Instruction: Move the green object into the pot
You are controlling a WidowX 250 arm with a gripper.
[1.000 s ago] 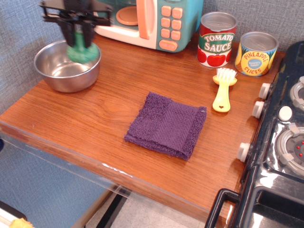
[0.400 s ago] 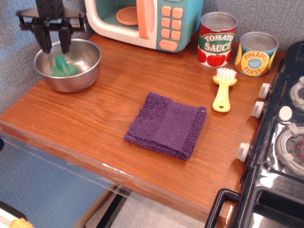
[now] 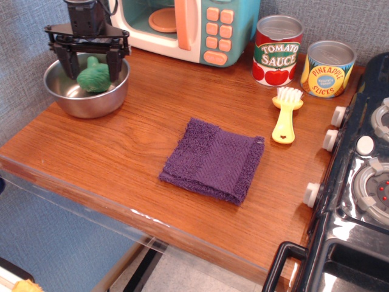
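At the counter's left end, near the wall, the steel bowl (image 3: 87,91) holds the toy broccoli (image 3: 93,76), lying free on its side. The gripper (image 3: 92,63) hangs above with fingers spread wide, holding nothing. A moment ago it stood further left. Bare wood lies between bowl and purple cloth (image 3: 214,159); cans (image 3: 278,50) stand right.

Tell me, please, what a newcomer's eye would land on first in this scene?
Probably the green object lying inside the pot at the back left, with the open gripper just above it. Next, the purple cloth in the middle of the wooden counter.
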